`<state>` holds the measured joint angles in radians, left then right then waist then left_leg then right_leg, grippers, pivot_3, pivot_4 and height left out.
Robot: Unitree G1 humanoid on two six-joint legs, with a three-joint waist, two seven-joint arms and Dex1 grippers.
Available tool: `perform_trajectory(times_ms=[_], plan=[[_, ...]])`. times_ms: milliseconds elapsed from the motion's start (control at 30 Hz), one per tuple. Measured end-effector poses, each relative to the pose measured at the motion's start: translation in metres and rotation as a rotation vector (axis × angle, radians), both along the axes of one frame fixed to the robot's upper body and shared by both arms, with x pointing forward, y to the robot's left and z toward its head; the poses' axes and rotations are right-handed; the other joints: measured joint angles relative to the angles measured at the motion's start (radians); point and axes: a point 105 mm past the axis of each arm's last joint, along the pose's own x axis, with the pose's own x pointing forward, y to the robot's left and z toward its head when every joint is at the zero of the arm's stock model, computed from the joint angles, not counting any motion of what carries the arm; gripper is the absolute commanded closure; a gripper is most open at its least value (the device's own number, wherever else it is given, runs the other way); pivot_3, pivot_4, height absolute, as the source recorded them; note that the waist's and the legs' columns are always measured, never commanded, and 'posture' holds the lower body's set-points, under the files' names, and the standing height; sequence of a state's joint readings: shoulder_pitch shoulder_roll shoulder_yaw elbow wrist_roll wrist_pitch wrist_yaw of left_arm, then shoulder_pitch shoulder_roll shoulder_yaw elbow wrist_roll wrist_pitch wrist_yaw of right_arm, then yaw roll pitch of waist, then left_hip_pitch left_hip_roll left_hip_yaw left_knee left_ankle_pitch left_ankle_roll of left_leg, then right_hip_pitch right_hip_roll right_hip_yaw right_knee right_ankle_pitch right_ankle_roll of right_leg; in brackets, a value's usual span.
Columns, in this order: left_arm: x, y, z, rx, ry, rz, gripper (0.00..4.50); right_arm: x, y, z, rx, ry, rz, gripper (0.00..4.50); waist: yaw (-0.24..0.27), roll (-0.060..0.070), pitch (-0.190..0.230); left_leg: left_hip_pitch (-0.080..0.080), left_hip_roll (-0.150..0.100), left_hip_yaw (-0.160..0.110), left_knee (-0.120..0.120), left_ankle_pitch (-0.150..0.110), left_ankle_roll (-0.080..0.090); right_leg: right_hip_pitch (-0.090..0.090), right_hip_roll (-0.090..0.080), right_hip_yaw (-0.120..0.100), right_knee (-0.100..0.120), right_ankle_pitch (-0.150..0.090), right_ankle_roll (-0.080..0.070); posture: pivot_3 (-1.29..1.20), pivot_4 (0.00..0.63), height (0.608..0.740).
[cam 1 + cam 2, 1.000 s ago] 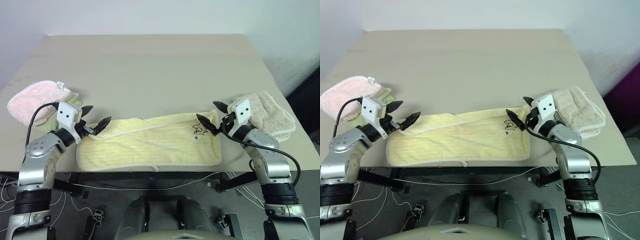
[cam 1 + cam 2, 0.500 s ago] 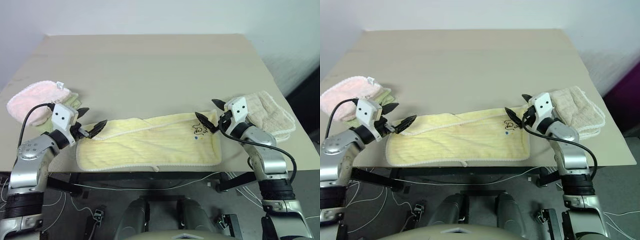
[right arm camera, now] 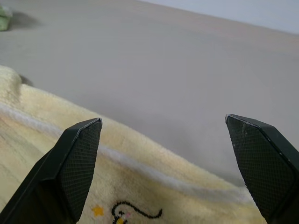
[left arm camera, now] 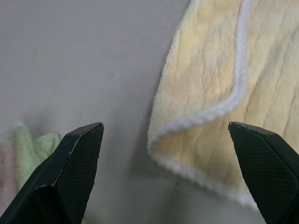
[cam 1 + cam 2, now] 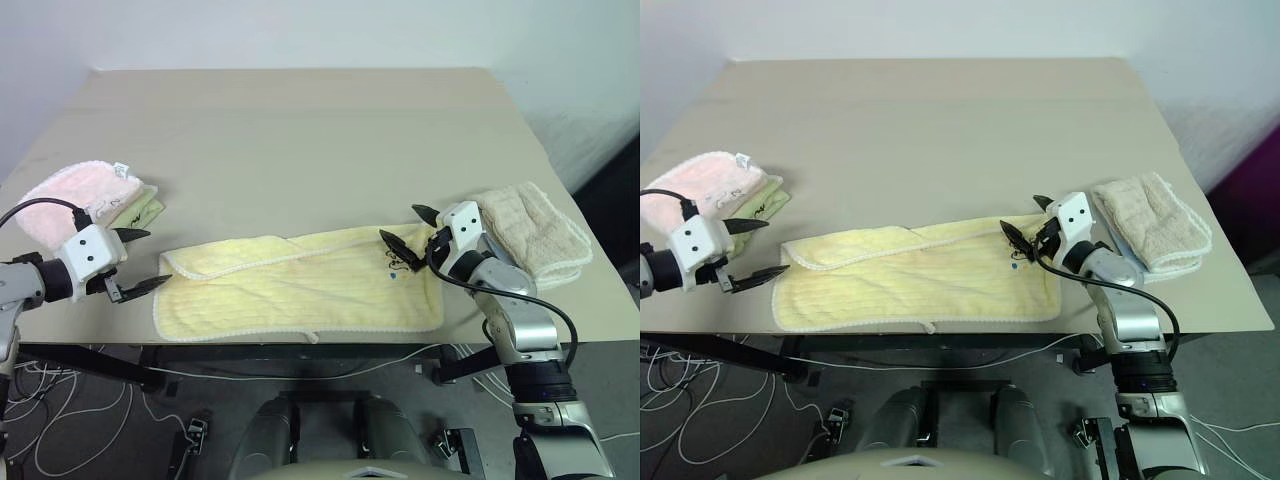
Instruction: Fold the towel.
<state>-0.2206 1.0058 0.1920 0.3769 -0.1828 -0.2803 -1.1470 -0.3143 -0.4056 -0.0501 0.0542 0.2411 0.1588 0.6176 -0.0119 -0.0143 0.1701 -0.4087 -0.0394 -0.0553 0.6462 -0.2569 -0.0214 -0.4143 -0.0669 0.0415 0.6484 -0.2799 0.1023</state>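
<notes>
towel [image 5: 300, 285] lies flat along table's [image 5: 300, 140] near edge, folded once lengthwise. left gripper [image 5: 135, 262] wide, empty, just off its left end; right gripper [image 5: 412, 228] wide, empty, over far right corner. we judge terry soft, light, floppy: pinch hemmed corners.

A broad beige table [image 5: 300, 130] filled the middle of the room, its top matte and evenly lit. Behind its far edge rose a plain pale wall [image 5: 300, 30]. Off the table's right side sat a dark patch [image 5: 615, 190] against the wall. Below the near edge ran a black frame bar [image 5: 300, 352], with cables [image 5: 60, 440] trailing over grey floor [image 5: 130, 430].
</notes>
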Motion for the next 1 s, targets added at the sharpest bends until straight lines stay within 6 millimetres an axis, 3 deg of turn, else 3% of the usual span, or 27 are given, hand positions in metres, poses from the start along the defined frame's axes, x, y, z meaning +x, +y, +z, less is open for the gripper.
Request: perform_trajectory(times_ms=[167,367,600,733,1000], plan=[[0.008,-0.01,-0.007,0.108,0.014,-0.123,0.0,-0.001,-0.002,-0.005,0.013,0.006,-0.031,0.05,-0.003,0.0,0.0,0.0,0.0,0.001,0.0,0.0,0.0,0.0,0.002,0.0,0.0,0.0,0.0,0.0,0.15,0.74],[0.006,-0.022,-0.029,0.195,0.074,-0.238,0.0,-0.003,-0.006,-0.007,0.017,0.007,-0.057,0.05,-0.005,0.0,0.0,0.0,0.0,0.001,0.001,0.0,0.001,0.0,0.003,0.0,0.001,0.0,0.0,0.0,0.15,0.74],[0.017,-0.032,-0.027,0.257,-0.008,-0.293,0.0,-0.003,-0.008,-0.006,0.017,0.003,-0.072,0.05,0.001,0.0,0.0,0.001,0.0,0.001,0.002,0.0,0.001,0.002,0.003,-0.001,0.001,0.0,0.0,0.0,0.15,0.74],[0.02,-0.031,-0.027,0.275,-0.031,-0.295,0.88,-0.003,-0.009,-0.005,0.012,-0.002,-0.073,0.0,-0.001,0.0,0.0,0.001,0.0,0.001,0.002,0.0,0.001,0.001,0.004,-0.001,0.001,0.0,0.0,0.0,0.15,0.74],[0.018,-0.019,-0.034,0.282,-0.015,-0.257,3.69,-0.004,-0.009,-0.004,0.007,-0.002,-0.063,0.0,-0.004,0.0,0.0,0.001,0.0,0.001,0.002,0.0,0.001,0.001,0.004,0.0,0.001,0.0,0.0,0.0,0.15,0.74]])
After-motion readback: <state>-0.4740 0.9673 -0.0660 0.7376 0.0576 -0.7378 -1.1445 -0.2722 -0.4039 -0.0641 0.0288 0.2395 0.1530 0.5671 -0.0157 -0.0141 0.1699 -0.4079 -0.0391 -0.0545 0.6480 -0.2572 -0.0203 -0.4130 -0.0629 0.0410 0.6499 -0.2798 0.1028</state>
